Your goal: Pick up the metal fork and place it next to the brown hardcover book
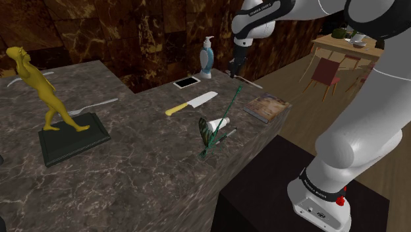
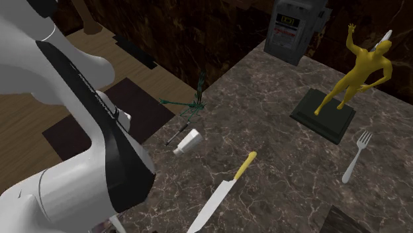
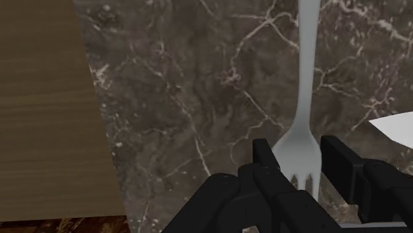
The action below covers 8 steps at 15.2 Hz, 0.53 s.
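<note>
Spread at the fingers (image 3: 263, 159), straddling the fork (image 3: 303, 99) at its head, just behind the tines; perhaps grazing its sides, hard to tell, so not yet counted as gripped. Likely light, stiff, thin and slick: best pinched squarely across the neck to prevent twisting. Lying flat on the marble counter (image 1: 151, 158), near the book (image 1: 267, 105), beneath the gripper (image 1: 236, 71)
</note>
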Motion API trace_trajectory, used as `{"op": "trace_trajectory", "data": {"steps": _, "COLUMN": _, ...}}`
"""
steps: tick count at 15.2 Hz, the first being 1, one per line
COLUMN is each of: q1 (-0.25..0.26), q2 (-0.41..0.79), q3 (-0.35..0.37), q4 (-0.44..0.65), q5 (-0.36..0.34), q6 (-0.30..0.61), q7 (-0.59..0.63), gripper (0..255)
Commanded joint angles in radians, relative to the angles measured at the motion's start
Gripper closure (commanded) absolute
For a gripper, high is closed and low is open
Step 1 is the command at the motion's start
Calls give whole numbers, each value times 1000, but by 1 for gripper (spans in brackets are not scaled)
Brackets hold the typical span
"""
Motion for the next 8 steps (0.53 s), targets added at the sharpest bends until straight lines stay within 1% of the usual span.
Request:
{"op": "trace_trajectory", "data": {"steps": 1, "q1": -25, "q2": 15, "q3": -20, "q4": 23, "q5": 4, "q6": -10, "q7": -49, "gripper": 255}}
{"op": "trace_trajectory", "data": {"steps": 3, "q1": -43, "q2": 31, "q3": -33, "q4": 44, "q5": 7, "q6": -17, "q7": -81, "gripper": 255}}
{"op": "trace_trajectory", "data": {"steps": 8, "q1": -43, "q2": 55, "q3": -33, "q4": 6, "q5": 8, "q6": 46, "q7": -83, "gripper": 255}}
